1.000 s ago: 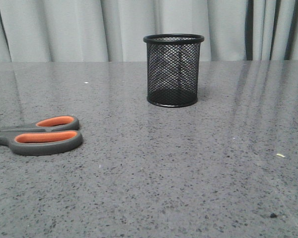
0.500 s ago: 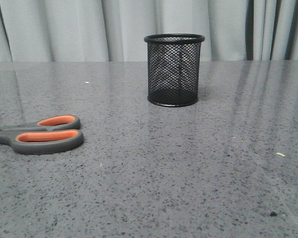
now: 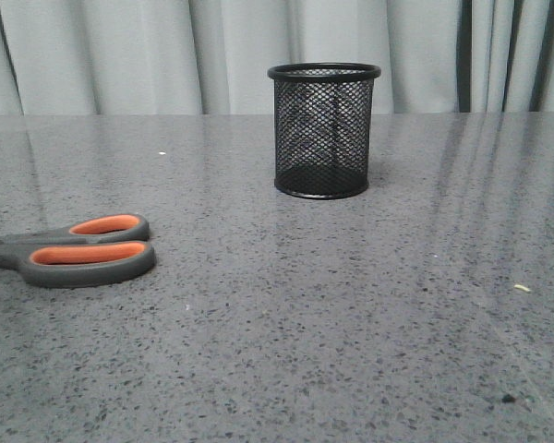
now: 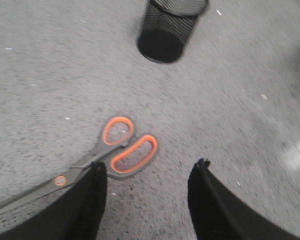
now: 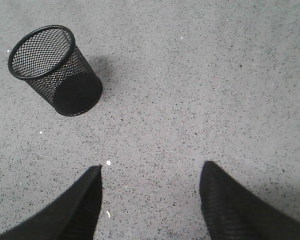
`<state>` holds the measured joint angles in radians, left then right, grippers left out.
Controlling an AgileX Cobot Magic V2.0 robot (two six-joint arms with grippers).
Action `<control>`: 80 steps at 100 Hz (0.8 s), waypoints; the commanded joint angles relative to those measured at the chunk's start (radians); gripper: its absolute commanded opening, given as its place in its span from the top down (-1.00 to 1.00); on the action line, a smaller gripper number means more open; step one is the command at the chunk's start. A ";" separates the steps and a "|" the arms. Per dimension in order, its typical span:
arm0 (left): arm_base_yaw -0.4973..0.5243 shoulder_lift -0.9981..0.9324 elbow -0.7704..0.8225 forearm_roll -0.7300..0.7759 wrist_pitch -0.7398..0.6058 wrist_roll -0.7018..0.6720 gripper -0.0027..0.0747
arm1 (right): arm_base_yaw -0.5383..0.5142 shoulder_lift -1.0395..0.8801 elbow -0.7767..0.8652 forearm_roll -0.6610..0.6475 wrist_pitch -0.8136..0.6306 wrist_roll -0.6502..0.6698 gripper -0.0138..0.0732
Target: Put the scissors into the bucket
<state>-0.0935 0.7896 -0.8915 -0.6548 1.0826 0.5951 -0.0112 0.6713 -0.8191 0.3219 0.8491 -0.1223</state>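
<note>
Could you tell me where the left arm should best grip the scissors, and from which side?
Probably at the neck, where the two handle loops meet near the pivot, coming straight down from above. The scissors lie flat and closed on the table, so only a top approach fits. The left gripper is open above them, fingers not yet astride that area.

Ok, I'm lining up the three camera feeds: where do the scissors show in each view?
Front view: scissors flat on the table at the far left edge, handles toward the centre, blades cut off by the frame.
Left wrist view: scissors lie ahead of the open left gripper, blades running behind one finger.
Right wrist view: not in it.
Shared landmark: the bucket, upright, also seen at and.
</note>
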 commanded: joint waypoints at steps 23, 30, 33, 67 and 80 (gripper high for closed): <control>-0.005 0.252 -0.237 -0.043 0.195 0.240 0.01 | 0.004 0.005 -0.034 0.017 -0.056 -0.044 -0.22; -0.012 0.302 -0.268 -0.039 0.195 0.301 0.01 | 0.004 0.005 -0.034 0.017 -0.056 -0.044 -0.22; -0.021 0.322 -0.279 -0.038 0.195 0.328 0.01 | 0.004 0.005 -0.034 0.017 -0.052 -0.045 -0.22; -0.213 0.548 -0.330 0.267 0.195 0.497 0.01 | 0.059 0.005 -0.034 0.017 -0.049 -0.054 -0.22; -0.267 0.621 -0.330 0.365 0.195 0.500 0.00 | 0.086 0.005 -0.034 0.017 -0.049 -0.054 -0.22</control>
<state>-0.3246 1.3940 -1.1884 -0.3236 1.2391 1.0887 0.0604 0.6713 -0.8191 0.3255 0.8539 -0.1635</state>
